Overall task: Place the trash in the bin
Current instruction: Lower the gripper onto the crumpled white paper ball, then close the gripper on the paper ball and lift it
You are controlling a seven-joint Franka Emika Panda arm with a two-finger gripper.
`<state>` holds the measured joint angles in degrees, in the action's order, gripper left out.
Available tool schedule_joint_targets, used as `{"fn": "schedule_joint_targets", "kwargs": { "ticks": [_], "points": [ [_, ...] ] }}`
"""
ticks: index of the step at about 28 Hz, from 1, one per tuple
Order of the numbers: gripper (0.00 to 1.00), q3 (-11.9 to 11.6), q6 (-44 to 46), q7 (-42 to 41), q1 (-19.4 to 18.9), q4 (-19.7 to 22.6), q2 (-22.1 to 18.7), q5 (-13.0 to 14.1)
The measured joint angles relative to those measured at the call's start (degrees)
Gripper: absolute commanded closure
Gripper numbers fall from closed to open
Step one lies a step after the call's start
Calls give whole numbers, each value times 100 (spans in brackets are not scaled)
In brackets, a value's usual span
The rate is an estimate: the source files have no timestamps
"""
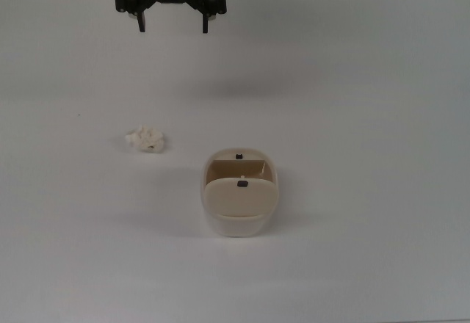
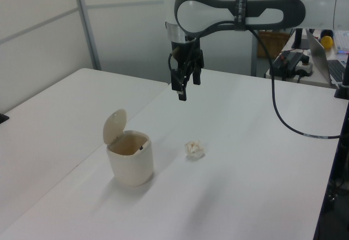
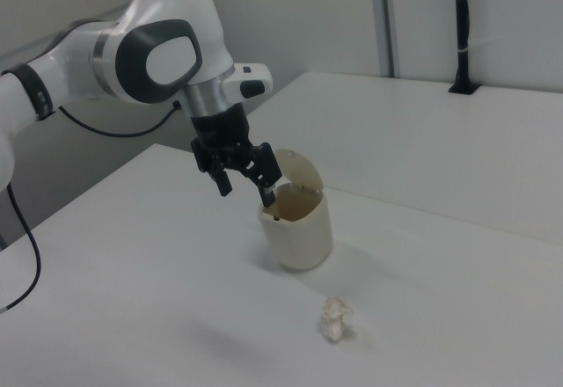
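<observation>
1. The gripper point(image 1: 173, 22) sits at the upper edge of the top view, left of centre, with its two black fingers spread apart and nothing between them. It hangs in the air above the table point(image 1: 367, 117), and a faint shadow lies on the surface below it.
2. In the left view the gripper point(image 2: 182, 84) hangs from the white and grey arm point(image 2: 234, 11), which reaches in from the upper right of the frame. The fingers point down and are well clear of the tabletop.
3. The trash point(image 1: 147, 139), a small lumpy wad of white paper, lies on the table in the left middle of the top view. It is free of the gripper and well apart from it.
4. The bin point(image 1: 239, 202) stands upright in the lower middle of the top view, near the trash and on the top view's right of it, not touching.
5. The bin's lid is swung up, so the tan interior shows. Two tiny black marks show on its top in the top view.
6. In the left view the bin point(image 2: 130, 161) is in the lower left, its flap raised on the side toward the left view's left, and the trash point(image 2: 194, 149) lies near it on the left view's right.
7. In the right view the trash point(image 3: 336, 318) lies at the lower centre, in front of the bin point(image 3: 297, 220).
8. In the right view the gripper point(image 3: 246, 185) appears just left of the bin's rim and overlaps it in the frame.
9. A black cable point(image 2: 283, 114) loops down from the arm at the left view's right.
</observation>
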<state>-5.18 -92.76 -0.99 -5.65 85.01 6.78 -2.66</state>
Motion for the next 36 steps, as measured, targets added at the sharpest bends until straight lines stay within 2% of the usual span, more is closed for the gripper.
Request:
{"fn": "schedule_joint_targets", "kwargs": {
  "ticks": [6, 14, 18, 23, 28, 36],
  "points": [
    [0, -10, 0, 0, 30, 29, 109, 0],
    [0, -25, -139, -221, 50, 120, 645, -1],
    [0, -32, -720, -347, 135, 267, 859, -1],
    [0, -53, -1783, -187, 307, 861, 1031, 17],
    [0, -61, -2300, -31, 371, 1307, 1225, 24],
    [0, -74, -3001, 31, 412, 1403, 1759, 24]
  ]
}}
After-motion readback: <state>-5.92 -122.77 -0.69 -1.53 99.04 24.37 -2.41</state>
